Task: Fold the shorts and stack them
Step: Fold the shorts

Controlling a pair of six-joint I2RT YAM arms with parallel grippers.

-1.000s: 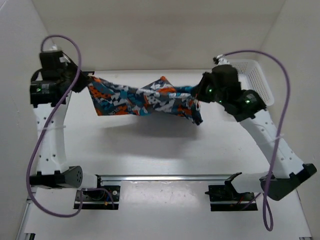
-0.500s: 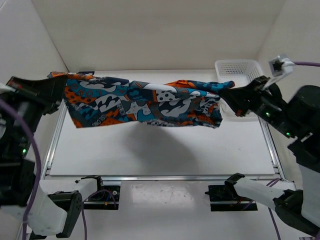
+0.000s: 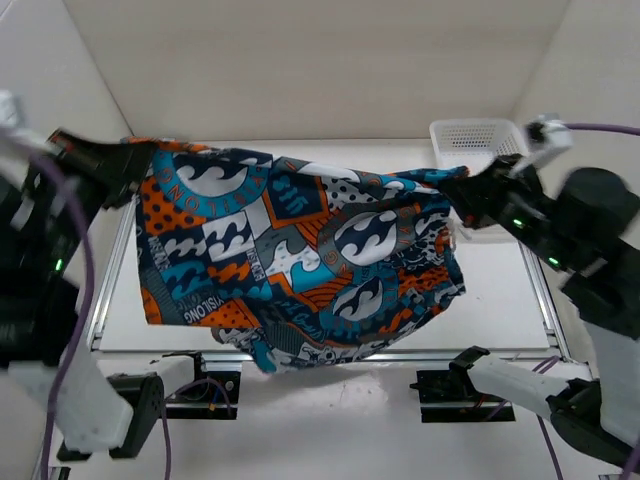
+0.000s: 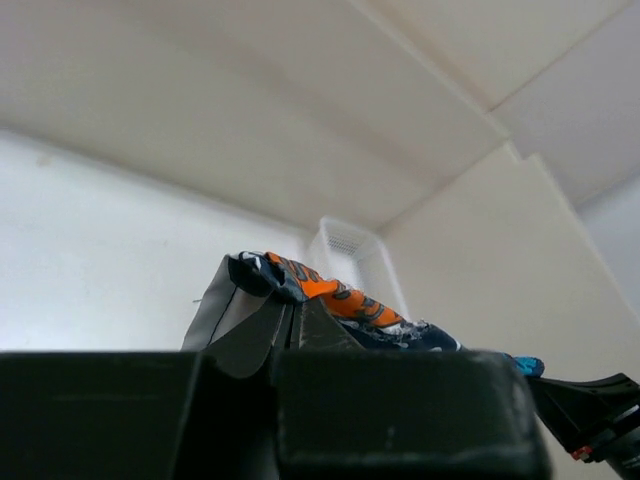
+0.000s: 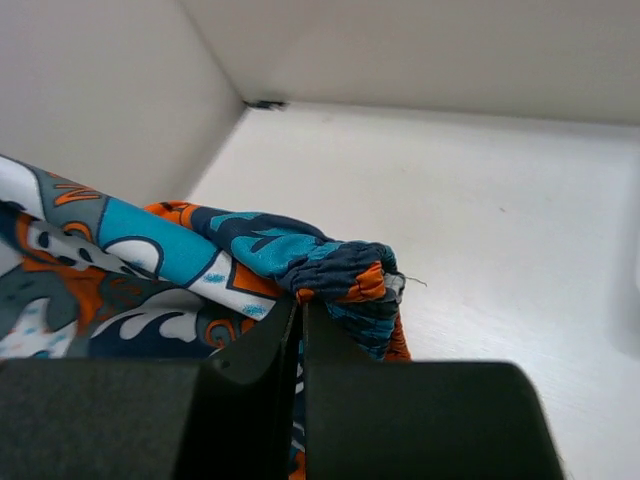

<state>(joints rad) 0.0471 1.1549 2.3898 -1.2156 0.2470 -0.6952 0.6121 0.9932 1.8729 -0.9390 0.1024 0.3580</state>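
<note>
The shorts (image 3: 300, 260), a patchwork print of orange, teal, navy and white, hang spread out in the air between my two grippers, high above the table. My left gripper (image 3: 140, 160) is shut on the shorts' left top corner; in the left wrist view the bunched fabric (image 4: 320, 290) sits at my fingertips (image 4: 288, 312). My right gripper (image 3: 462, 195) is shut on the right top corner; in the right wrist view the gathered waistband (image 5: 350, 280) is pinched at my fingertips (image 5: 301, 308). The lower edge hangs down toward the near rail.
A white plastic mesh basket (image 3: 480, 135) stands at the back right of the table, just behind my right gripper; it also shows in the left wrist view (image 4: 350, 250). White walls enclose the table (image 3: 500, 300) on three sides. Metal rails run along the table's edges.
Both arms have risen and spread apart, lifting the shorts toward the camera. The shorts went from a twisted band to a wide, opened sheet hanging down.
</note>
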